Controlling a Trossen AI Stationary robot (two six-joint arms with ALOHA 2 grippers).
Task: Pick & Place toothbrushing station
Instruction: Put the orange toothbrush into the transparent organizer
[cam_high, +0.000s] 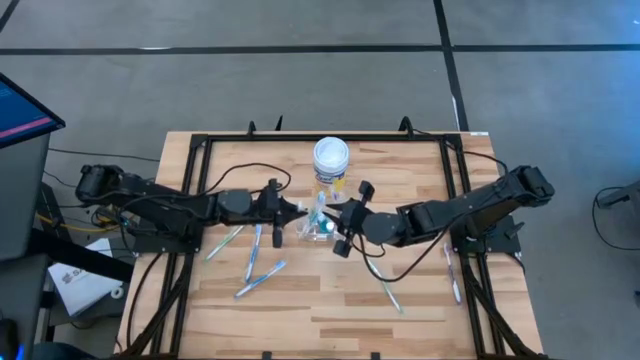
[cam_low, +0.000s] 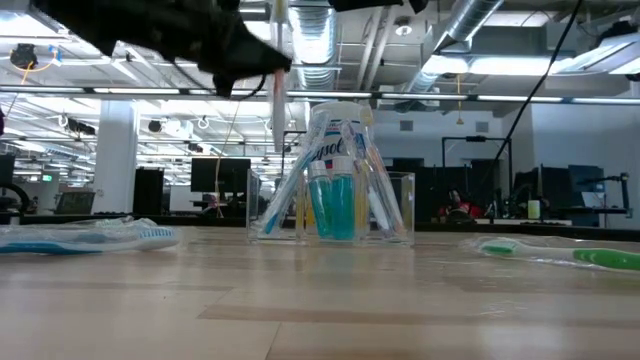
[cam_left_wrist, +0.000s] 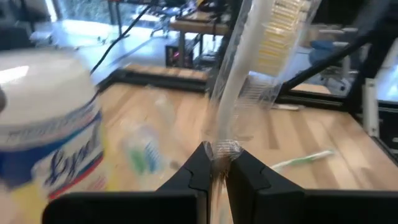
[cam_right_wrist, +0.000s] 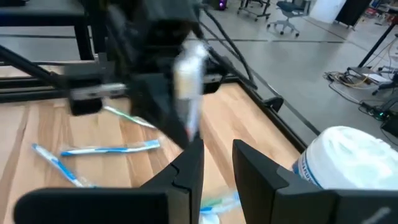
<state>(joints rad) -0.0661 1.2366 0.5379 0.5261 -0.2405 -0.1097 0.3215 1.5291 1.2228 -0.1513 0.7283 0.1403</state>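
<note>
Partly done, judging by the scene. Clear plastic cup (cam_low: 340, 205) at mid-table, already holding several wrapped toothbrushes and a teal tube (cam_low: 335, 208). Left to collect: loose toothbrushes scattered on the wooden table (cam_high: 300, 320), among them a blue-white group (cam_high: 258, 275) on the left side, a green one (cam_high: 390, 295) to the right of centre, and one more (cam_high: 455, 275) near the right edge. White-lidded Lysol jar (cam_high: 331, 160) standing just behind the cup, not part of the set.

Left end effector (cam_left_wrist: 214, 168) clamped together on a wrapped toothbrush (cam_left_wrist: 242, 81), held upright near its middle, bristle end up. Seen from table height, brush hanging in the air above and slightly left of the cup, not yet inside it. From above, left end effector just beside the cup on its left.

Right end effector (cam_right_wrist: 214, 168) close beside the cup on the opposite side, fingers slightly apart, nothing visibly gripped between them. Cup between the two end effectors.
</note>
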